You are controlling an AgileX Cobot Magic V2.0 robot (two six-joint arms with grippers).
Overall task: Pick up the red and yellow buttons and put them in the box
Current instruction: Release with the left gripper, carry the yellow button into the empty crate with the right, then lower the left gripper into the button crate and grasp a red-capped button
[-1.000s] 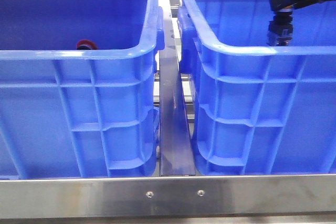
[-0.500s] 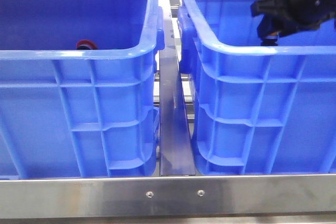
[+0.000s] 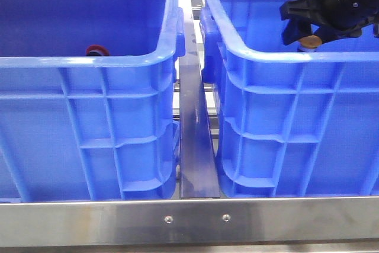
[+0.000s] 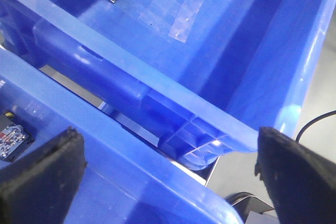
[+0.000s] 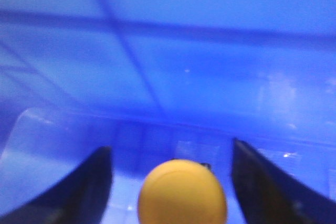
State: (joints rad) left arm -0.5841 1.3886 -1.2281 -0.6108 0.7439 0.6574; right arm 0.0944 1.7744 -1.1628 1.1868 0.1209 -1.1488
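The right gripper (image 3: 305, 32), jaws apart, hung inside the box (image 3: 278, 57) at the worktop's right side around the yellow button (image 5: 182, 192), likely light, rigid, slippery-domed, best gripped by its body.

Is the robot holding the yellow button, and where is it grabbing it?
Cannot tell: the yellow button sits between the right gripper's fingers, which aren't touching its cap.

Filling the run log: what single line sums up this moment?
right gripper: open around yellow domed button in right blue plastic crate | left gripper: open, empty | red-capped button: in left blue crate
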